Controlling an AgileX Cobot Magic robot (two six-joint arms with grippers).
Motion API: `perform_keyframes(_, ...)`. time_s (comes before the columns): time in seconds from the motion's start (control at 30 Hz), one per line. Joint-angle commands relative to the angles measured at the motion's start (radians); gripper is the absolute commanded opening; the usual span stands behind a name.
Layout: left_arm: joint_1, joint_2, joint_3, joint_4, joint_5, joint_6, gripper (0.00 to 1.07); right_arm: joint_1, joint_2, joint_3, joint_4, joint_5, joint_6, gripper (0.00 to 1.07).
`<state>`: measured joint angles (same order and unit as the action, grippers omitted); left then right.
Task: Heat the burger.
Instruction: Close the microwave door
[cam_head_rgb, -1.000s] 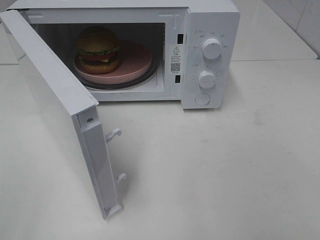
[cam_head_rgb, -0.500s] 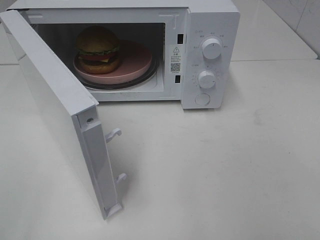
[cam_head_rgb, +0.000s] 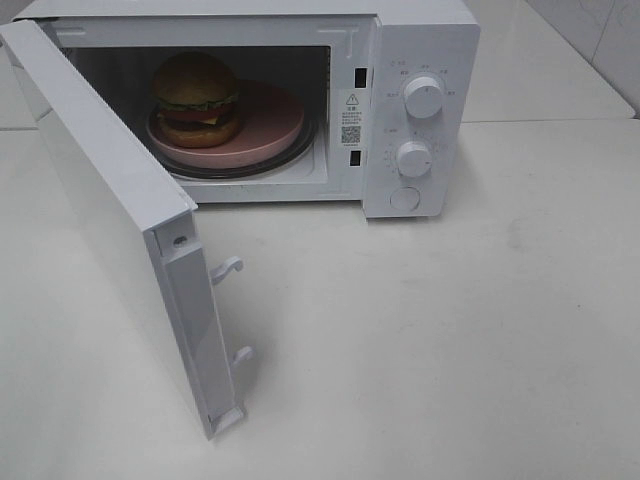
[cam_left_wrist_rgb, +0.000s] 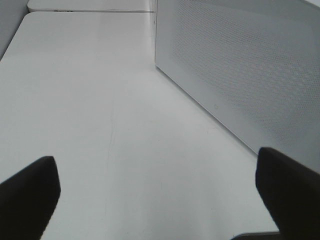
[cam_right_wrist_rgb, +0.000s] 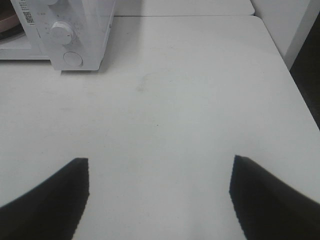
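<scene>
The burger (cam_head_rgb: 196, 98) sits on a pink plate (cam_head_rgb: 270, 125) inside the open white microwave (cam_head_rgb: 420, 60), toward the left of the cavity. The microwave door (cam_head_rgb: 120, 210) stands swung wide out toward the front left. Neither arm shows in the exterior high view. In the left wrist view my left gripper (cam_left_wrist_rgb: 160, 192) is open over bare table, with the door's perforated outer face (cam_left_wrist_rgb: 240, 65) close beside it. My right gripper (cam_right_wrist_rgb: 159, 192) is open too, above the table well in front of the microwave's control panel (cam_right_wrist_rgb: 67, 37). Nothing is held.
Two knobs (cam_head_rgb: 423, 97) and a round button (cam_head_rgb: 404, 198) sit on the microwave's right panel. Door latch hooks (cam_head_rgb: 228, 268) stick out from the door's free edge. The white table's right edge (cam_right_wrist_rgb: 295, 85) drops off beyond my right gripper.
</scene>
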<state>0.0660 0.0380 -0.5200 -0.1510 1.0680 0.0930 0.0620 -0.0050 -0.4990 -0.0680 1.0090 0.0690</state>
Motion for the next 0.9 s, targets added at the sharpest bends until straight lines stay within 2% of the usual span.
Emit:
perform_keyframes(0.03,0.004,0.002,0.003,-0.008,0.002,0.003,1.00,-0.004,-0.027,0.001,0.001,-0.012,-0.005,0.75)
perform_keyframes(0.9,0.004,0.018,0.003,-0.011,0.002,0.001,1.00,-0.004,-0.027,0.001,0.001,-0.012,-0.005,0.75)
